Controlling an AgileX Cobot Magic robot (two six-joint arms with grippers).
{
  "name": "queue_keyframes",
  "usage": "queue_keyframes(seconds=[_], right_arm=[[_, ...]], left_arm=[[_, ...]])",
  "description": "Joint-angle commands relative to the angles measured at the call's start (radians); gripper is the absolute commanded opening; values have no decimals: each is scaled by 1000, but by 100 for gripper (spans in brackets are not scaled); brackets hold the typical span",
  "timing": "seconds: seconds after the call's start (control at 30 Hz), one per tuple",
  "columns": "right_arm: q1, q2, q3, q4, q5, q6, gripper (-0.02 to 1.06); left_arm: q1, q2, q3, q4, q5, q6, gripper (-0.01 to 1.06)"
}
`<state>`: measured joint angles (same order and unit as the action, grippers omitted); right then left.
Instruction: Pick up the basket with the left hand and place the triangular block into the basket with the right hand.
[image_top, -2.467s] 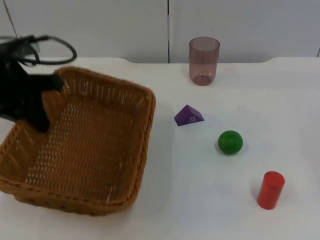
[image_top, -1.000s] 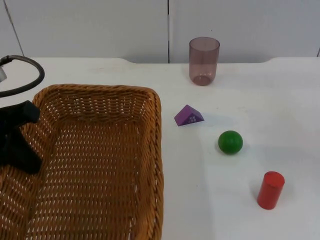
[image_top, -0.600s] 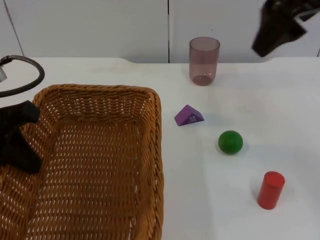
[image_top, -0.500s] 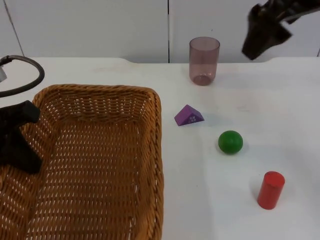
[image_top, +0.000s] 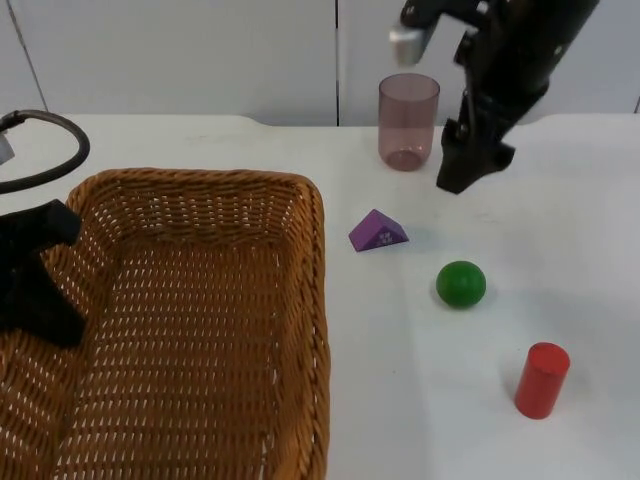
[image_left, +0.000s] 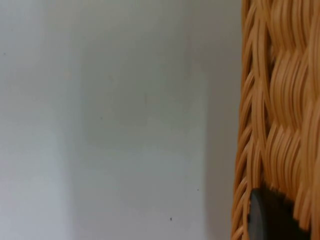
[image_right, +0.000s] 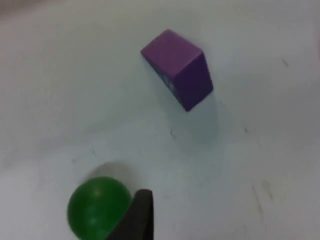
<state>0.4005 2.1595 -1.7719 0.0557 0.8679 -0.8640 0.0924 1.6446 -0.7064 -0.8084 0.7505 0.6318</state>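
Note:
The woven brown basket (image_top: 190, 330) hangs raised at the left, with my left gripper (image_top: 42, 280) shut on its left wall; its wicker rim (image_left: 280, 100) runs close past the left wrist camera. The purple triangular block (image_top: 377, 231) lies on the table just right of the basket and appears again (image_right: 180, 75) in the right wrist view. My right gripper (image_top: 468, 172) hovers behind and to the right of the block, beside the cup, holding nothing that I can see.
A translucent purple cup (image_top: 407, 121) stands at the back, left of my right gripper. A green ball (image_top: 460, 284) (image_right: 97, 207) sits right of the block. A red cylinder (image_top: 541, 379) stands at the front right. The grey wall closes the back.
The right arm has swung in from the upper right and come down leftward, to beside the cup. Over the last second the basket and left gripper have stayed still.

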Motion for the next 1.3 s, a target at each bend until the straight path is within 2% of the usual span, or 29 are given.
queue_keyframes(seconds=[0.0,0.07,0.1,0.2,0.33,0.6,0.83,1.13,1.23,1.27], right_arm=[[5,20,-11,34,-50,-133,92],[7,49,-11,65,-107,-216,92],[7,49,-11,65,-107,-216,92],[19,86,-14,73,-165,-299,92],[45,143,-39,70,-169,-364,92],[63,286,-170,52,-184,-366,89],[63,326,-190,52,-183,-397,89],[63,353,-190,60,-198,-434,81],[63,353,-190,60,-179,-434,68],[63,353,-190,60,-170,-434,53]], left_arm=[[3,-10,3,-34,19,2,0],[3,-10,3,-34,19,2,0],[3,-10,3,-34,19,2,0],[3,-10,3,-34,19,2,0],[3,-10,3,-34,23,2,0],[3,-10,3,-34,21,2,0],[3,-10,3,-34,21,6,0],[3,-10,3,-34,21,10,0],[3,-10,3,-34,21,10,0],[3,-10,3,-34,21,10,0]])
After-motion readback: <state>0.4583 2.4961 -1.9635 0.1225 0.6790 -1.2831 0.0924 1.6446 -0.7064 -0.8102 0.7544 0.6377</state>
